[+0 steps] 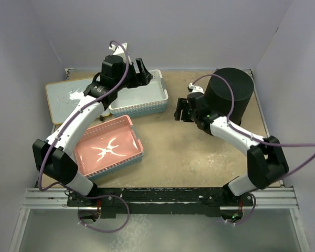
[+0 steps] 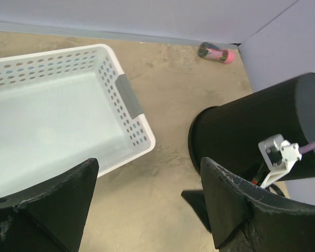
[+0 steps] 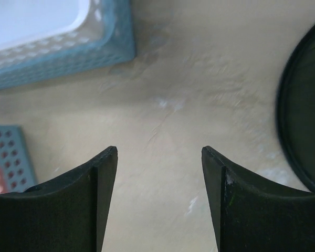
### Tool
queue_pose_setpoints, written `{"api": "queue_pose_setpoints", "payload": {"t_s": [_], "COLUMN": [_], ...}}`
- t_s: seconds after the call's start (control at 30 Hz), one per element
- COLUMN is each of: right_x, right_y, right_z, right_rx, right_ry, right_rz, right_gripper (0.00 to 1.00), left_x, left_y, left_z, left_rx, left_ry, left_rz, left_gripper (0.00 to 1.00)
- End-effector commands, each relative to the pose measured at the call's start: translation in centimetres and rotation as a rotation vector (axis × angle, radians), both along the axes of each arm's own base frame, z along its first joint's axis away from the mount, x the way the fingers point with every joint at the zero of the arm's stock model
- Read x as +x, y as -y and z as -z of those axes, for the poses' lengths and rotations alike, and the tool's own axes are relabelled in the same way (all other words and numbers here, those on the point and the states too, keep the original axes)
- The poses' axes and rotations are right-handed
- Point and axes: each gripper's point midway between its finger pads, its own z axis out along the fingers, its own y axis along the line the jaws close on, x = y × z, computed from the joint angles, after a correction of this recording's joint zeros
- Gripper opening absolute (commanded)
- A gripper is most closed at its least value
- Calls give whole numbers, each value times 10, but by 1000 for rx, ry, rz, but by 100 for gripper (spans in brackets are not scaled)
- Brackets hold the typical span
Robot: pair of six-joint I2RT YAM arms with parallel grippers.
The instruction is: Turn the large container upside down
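Note:
The large container [image 1: 231, 93] is a tall round black pot at the back right of the table. It stands with a flat closed face up and its wider rim down on the table. It also shows in the left wrist view [image 2: 247, 126], and its edge shows in the right wrist view [image 3: 304, 115]. My right gripper [image 1: 181, 110] is open and empty, low over bare table just left of the container [image 3: 159, 152]. My left gripper [image 1: 142, 71] is open and empty above the right end of the pale blue-white basket [image 2: 147, 168].
A pale blue-white perforated basket [image 1: 139, 100] sits at the back centre-left. A pink basket [image 1: 107, 147] lies in front of it, and a white board [image 1: 63, 97] lies at the far left. A small pink and dark object [image 2: 216, 53] lies by the back wall.

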Motion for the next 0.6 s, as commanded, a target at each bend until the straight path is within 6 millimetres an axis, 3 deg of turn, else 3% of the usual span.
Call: {"api": "queue_pose_setpoints", "payload": {"t_s": [0.0,0.17,0.27,0.4,0.47,0.57], "right_x": [37,74,87,98,104,110], "right_y": [39,91,135,176,184,179], "right_z": [3,8,11,13,13,1], "right_rx": [-309,-404,-416,-421,-379,-345], "right_ry": [34,21,3,-23,-38,-16], "right_rz": [77,207,316,426,440,422], "right_gripper": [68,69,69,70,70,71], "left_x": [-3,-9,-9,-7,-5,0], "left_y": [-19,-21,-21,-18,-15,-12], "left_z": [5,12,16,27,34,50], "left_rx": [65,80,91,98,100,124], "left_ry": [10,-5,-11,-34,-50,-74], "left_rz": [-59,-55,-50,-39,-29,-30], "left_gripper": [76,76,76,76,76,76]}}
